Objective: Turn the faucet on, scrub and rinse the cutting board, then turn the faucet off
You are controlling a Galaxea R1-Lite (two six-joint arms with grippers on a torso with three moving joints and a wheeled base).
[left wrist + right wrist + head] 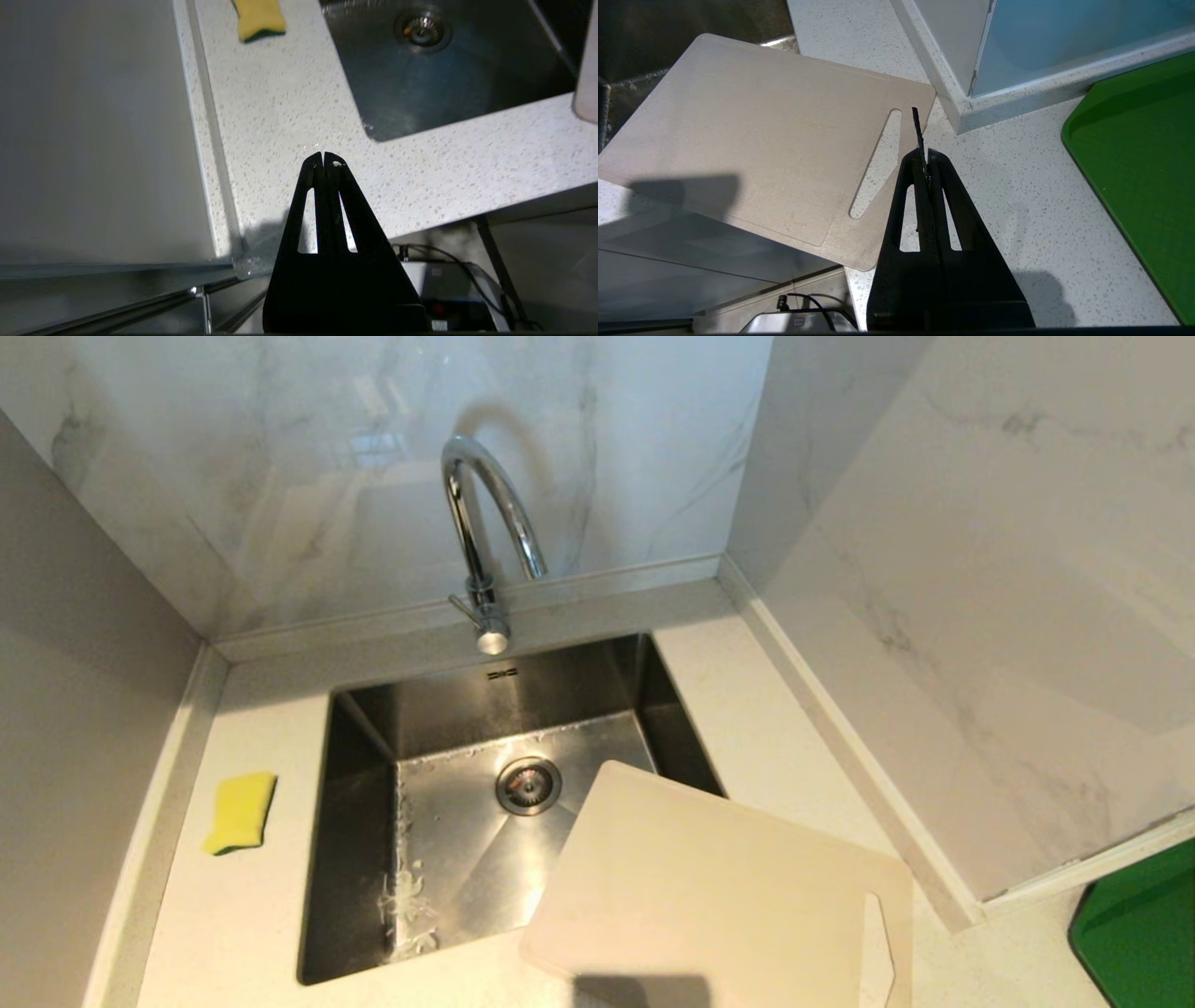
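The chrome faucet stands behind the steel sink, and no water runs from its spout. The off-white cutting board lies flat on the counter at the sink's near right corner, one corner over the basin, its slot handle toward the right. Neither gripper shows in the head view. My left gripper is shut and empty, hanging over the counter's front edge left of the sink. My right gripper is shut just past the cutting board by its slot end, with a thin black strip sticking out between its tips.
A yellow sponge lies on the counter left of the sink, also seen as the sponge in the left wrist view. A green tray sits at the far right. Marble walls close in the back and right. The sink floor is wet.
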